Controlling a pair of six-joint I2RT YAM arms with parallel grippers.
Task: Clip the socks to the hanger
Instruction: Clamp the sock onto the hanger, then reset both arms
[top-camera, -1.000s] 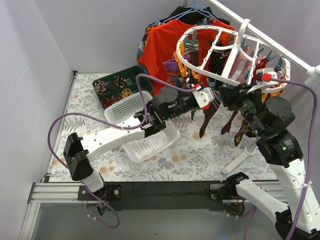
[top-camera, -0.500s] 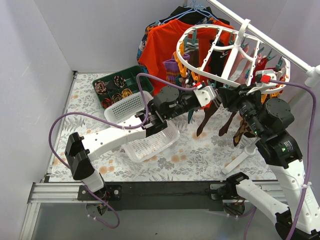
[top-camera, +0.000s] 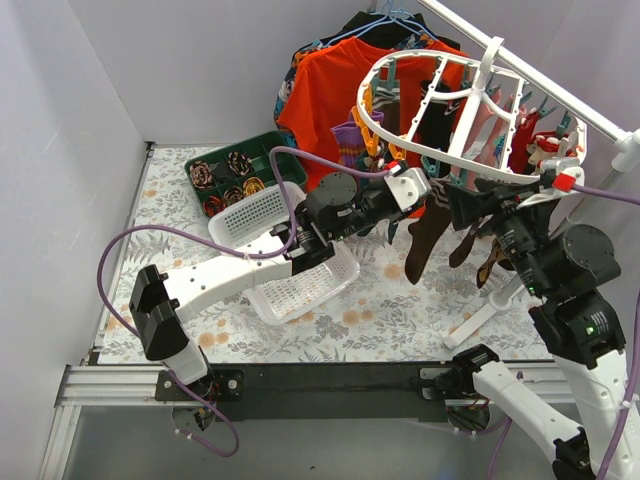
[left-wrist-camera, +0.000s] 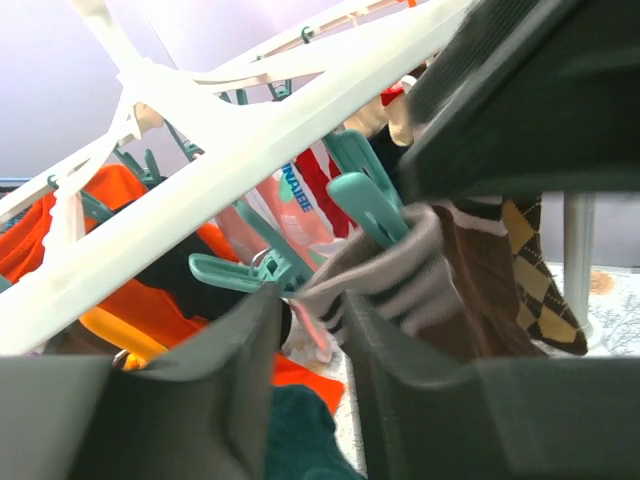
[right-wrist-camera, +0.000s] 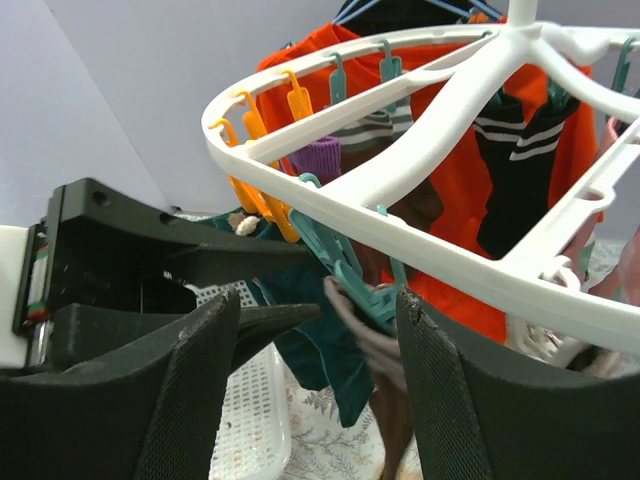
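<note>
Rightward goes the right arm since half a second ago, its wrist now slightly higher and further out, and the hanger (left-wrist-camera: 230, 170) has tipped with it, the right end riding higher. The dark brown sock (top-camera: 424, 240) has swung a little to the right; the left arm has barely shifted.

That sock hangs below the hanger's near rim, over the bench (top-camera: 400, 310) and between the two hands. Its grey-striped cuff sits in the mouth of a teal clip (left-wrist-camera: 368, 208). The left hand (left-wrist-camera: 312, 305) has its fingers set close together, with the cuff right at the gap; whether it pinches the cuff I cannot tell. The right hand (right-wrist-camera: 318, 300) has its fingers spread wide, with the teal clip and the cuff between them; the clip is far narrower than the gap.

An argyle sock (left-wrist-camera: 535, 290) hangs just beside the brown one, on its right. More clips, orange and teal, crowd the rim on both sides, and other socks already hang behind. The orange T-shirt (top-camera: 325, 95) hangs from the white rail (top-camera: 545, 78), just behind the hanger.

On the bench to the left sit a white basket (top-camera: 300, 285) and, behind it, a green tray (top-camera: 270, 143) of rolled sock bundles (top-camera: 240, 162), well apart from both hands.
</note>
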